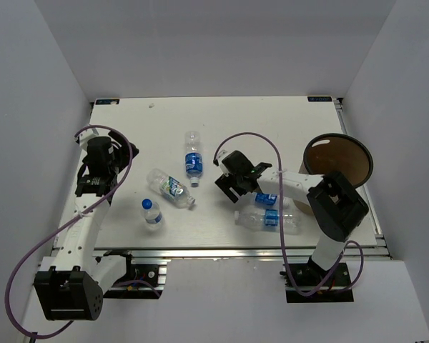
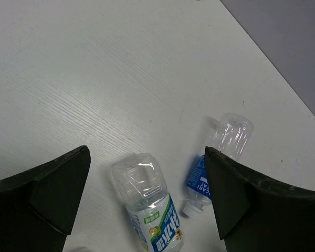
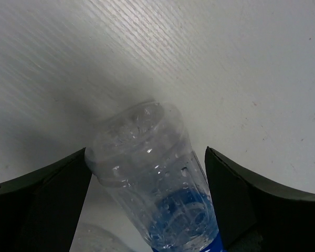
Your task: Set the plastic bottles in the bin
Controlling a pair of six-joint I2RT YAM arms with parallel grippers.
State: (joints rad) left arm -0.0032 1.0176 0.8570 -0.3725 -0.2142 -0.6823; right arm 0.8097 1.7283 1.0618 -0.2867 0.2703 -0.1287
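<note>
On the table point(image 1: 286, 121): five bottles, all outside the bin point(image 1: 339, 158). Bin upright at the right edge, mouth up, just beyond the right arm's elbow.

Right gripper point(image 3: 146, 152): low over the table, fingers point(image 3: 47, 194) spread wide, straddling the clear base of the first bottle point(image 3: 147, 178). Lies on its side, blue label toward the wrist. Left finger right at the bottle's edge, right finger a little apart from it. Pressing or merely beside: cannot tell. Seen from above, partly hidden under the arm, with the second bottle point(image 1: 268, 219) on its side just nearer the front edge.

Left gripper point(image 2: 147, 150): above the left part of the table, fingers wide apart, holding nothing. Framed between them in the wrist view, down on the table: the green-label bottle point(image 2: 149, 210) on its side, and the blue-label bottle point(image 2: 220, 152) also on its side, white cap point(image 2: 193, 209) just beside the green-label one.

Upright bottle point(image 1: 151, 213): stands blue cap up, near the front edge, close to the green-label bottle and well apart from the bin.
</note>
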